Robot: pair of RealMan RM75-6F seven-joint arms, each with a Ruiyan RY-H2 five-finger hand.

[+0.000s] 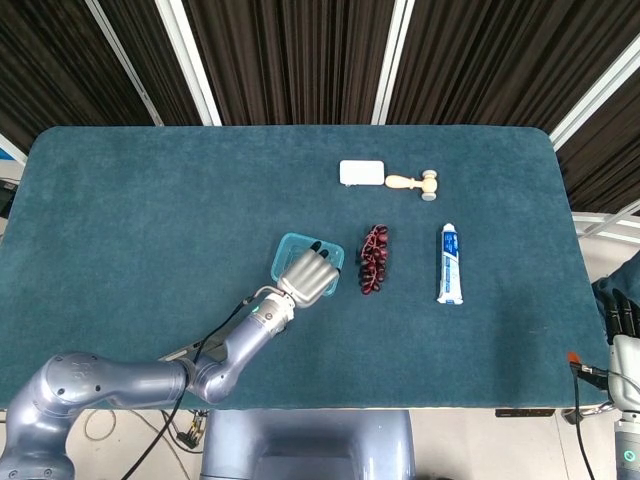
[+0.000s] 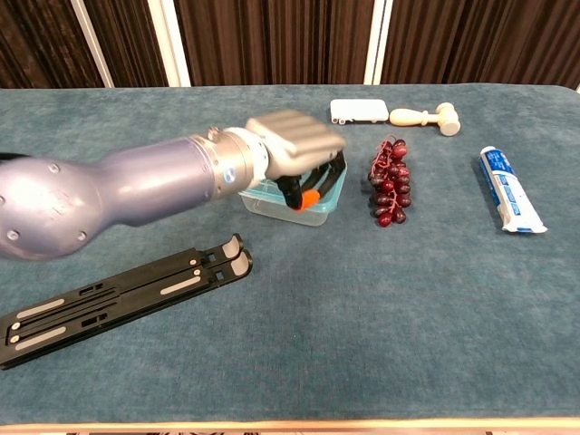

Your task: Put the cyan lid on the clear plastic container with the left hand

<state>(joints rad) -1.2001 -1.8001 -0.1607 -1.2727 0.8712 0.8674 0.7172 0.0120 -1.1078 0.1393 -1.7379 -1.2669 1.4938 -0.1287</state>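
Cyan lid (image 1: 294,252) sits on the clear container (image 2: 304,210) beside the grapes (image 1: 372,259), the left hand (image 1: 310,276) spread flat on top, seemingly pressing it home.

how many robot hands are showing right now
2. The left hand is over the cyan lid mid-table; the right hand sits at the far right edge, off the table, only partly visible.

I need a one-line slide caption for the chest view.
Robot's left hand over the cyan lid on the clear plastic container, beside dark red grapes.
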